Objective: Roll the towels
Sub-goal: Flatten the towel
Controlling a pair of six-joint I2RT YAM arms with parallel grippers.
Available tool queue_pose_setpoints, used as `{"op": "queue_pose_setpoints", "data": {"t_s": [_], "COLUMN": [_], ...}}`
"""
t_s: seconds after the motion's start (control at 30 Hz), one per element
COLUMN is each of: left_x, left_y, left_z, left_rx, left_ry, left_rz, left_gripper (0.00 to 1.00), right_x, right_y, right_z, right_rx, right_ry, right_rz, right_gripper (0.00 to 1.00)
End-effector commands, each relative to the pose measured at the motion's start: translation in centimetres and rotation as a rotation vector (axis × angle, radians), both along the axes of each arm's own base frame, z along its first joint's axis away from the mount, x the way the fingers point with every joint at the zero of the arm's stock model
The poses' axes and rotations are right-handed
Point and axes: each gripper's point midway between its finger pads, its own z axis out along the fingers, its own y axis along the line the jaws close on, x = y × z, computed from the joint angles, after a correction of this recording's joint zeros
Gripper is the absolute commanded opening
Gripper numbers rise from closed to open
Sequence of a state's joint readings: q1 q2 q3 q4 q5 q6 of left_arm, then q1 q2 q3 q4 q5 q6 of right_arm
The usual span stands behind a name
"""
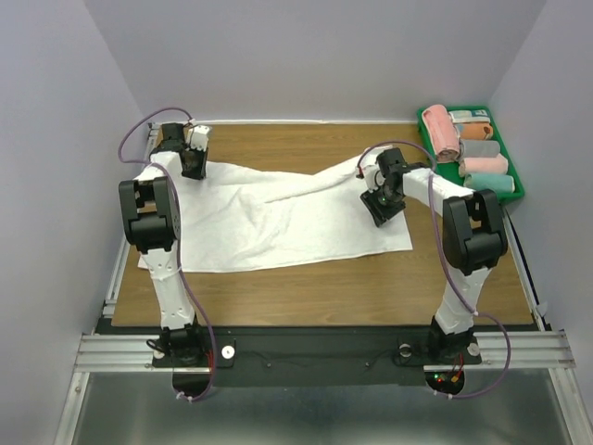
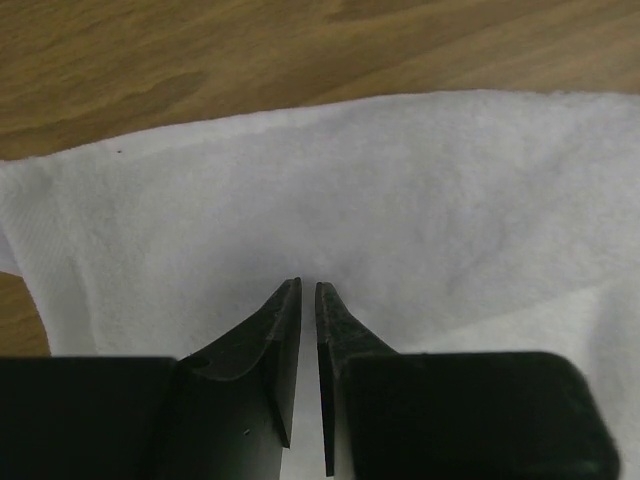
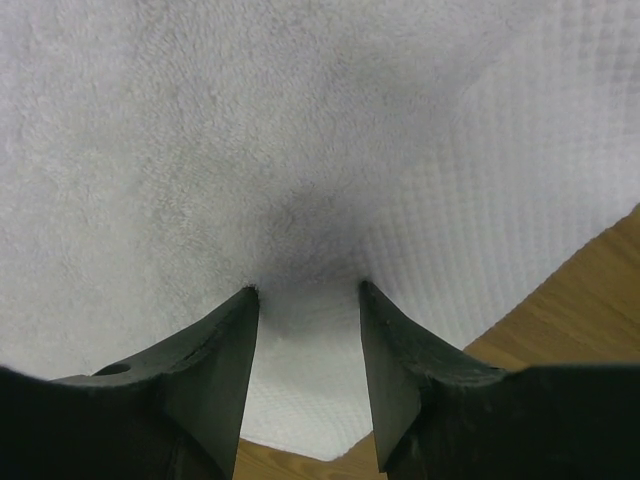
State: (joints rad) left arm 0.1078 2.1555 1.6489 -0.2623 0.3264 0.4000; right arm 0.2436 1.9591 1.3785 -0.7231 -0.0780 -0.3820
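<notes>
Our white towel (image 1: 269,218) lies rumpled across the table (image 1: 371,278). Our left gripper (image 2: 308,290) sits nearly closed at its far-left corner (whether pinching it, we cannot tell); our right gripper (image 3: 305,292) stands open, tips on the cloth.

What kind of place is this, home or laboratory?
Probably a laboratory test cell: bare panels enclose the wooden table, an aluminium rail carries the left arm and right arm, and a green tray holds rolled towels.
</notes>
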Motion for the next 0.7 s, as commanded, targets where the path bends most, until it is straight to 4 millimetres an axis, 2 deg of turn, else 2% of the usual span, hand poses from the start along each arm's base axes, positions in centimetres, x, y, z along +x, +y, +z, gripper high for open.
{"op": "queue_pose_setpoints", "data": {"t_s": [0.0, 0.07, 0.1, 0.13, 0.27, 0.33, 0.37, 0.5, 0.53, 0.57, 0.6, 0.67], "left_x": [3.6, 4.4, 4.6, 4.7, 5.7, 5.8, 5.8, 6.9, 7.1, 7.7, 7.7, 8.1], "left_y": [4.3, 5.6, 6.0, 6.9, 8.7, 9.1, 9.1, 8.5, 8.2, 8.1, 7.8, 7.1], "left_z": [1.5, 0.6, 0.6, -0.2, 0.3, 0.3, 0.0, 1.0, 0.7, 1.7, 1.8, 3.2], "left_rx": [0.040, 0.031, 0.021, 0.014, 0.057, 0.073, 0.072, 0.046, 0.038, 0.033, 0.026, -0.004], "left_ry": [-0.090, -0.072, -0.059, -0.046, -0.062, -0.059, -0.050, -0.073, -0.070, -0.092, -0.084, -0.107], "left_rz": [0.137, 0.183, 0.192, 0.211, 0.244, 0.242, 0.236, 0.190, 0.180, 0.172, 0.163, 0.134], "left_gripper": [0.22, 0.21, 0.21, 0.21, 0.21, 0.22, 0.22, 0.26, 0.27, 0.29, 0.33, 0.38], "right_x": [-8.0, -9.1, -9.8, -11.0, -13.3, -13.7, -13.9, -15.5, -15.6, -15.6, -15.6, -14.5], "right_y": [-3.3, -3.9, -4.7, -5.6, -7.6, -8.0, -8.0, -7.0, -6.2, -6.0, -5.7, -5.1], "right_z": [-4.6, -4.4, -4.6, -4.9, -5.2, -5.0, -4.9, -3.8, -3.3, -3.0, -2.6, -1.3], "right_rx": [-0.130, -0.146, -0.180, -0.209, -0.255, -0.256, -0.251, -0.183, -0.136, -0.124, -0.108, -0.077], "right_ry": [0.256, 0.262, 0.272, 0.296, 0.340, 0.338, 0.340, 0.398, 0.392, 0.389, 0.383, 0.330], "right_rz": [0.031, 0.049, 0.055, 0.060, 0.071, 0.072, 0.074, 0.110, 0.121, 0.124, 0.129, 0.121], "right_gripper": [0.50, 0.50, 0.50, 0.50, 0.50, 0.50, 0.50, 0.51, 0.52, 0.54, 0.55, 0.61]}}
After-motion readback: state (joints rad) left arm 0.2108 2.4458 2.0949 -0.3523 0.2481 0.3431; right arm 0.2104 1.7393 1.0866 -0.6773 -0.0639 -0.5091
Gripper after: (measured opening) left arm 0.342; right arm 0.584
